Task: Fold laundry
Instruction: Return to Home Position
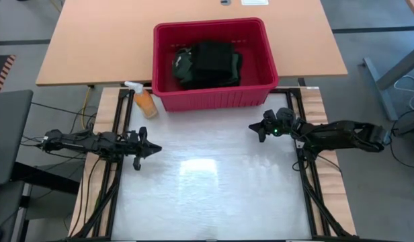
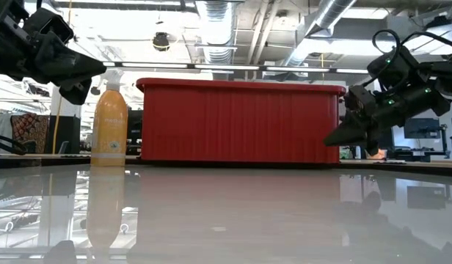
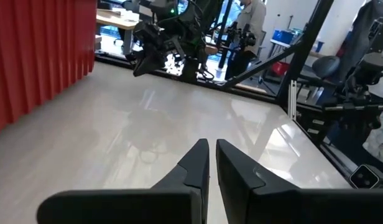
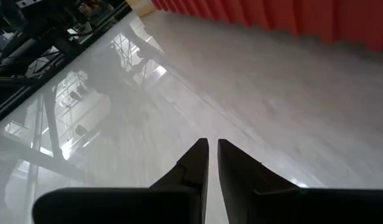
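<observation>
Soft dark laundry (image 1: 210, 64) in the bin (image 1: 207, 26), judged limp, wants edge grips; left end effector clenched empty, right end effector slightly open and empty.

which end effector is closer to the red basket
The right end effector, just off a corner of the red basket; the left end effector sits farther off, past the orange bottle.

High view: overhead, straight down, whole glossy white worktop (image 1: 214, 202). Low view: worktop height, near edge, facing ribbed red plastic basket (image 2: 237, 121) at far edge. Left wrist view: low, past left gripper (image 3: 212, 144), facing the right edge. Right wrist view: past right gripper (image 4: 212, 143), tilted down at worktop. All share the basket.
</observation>
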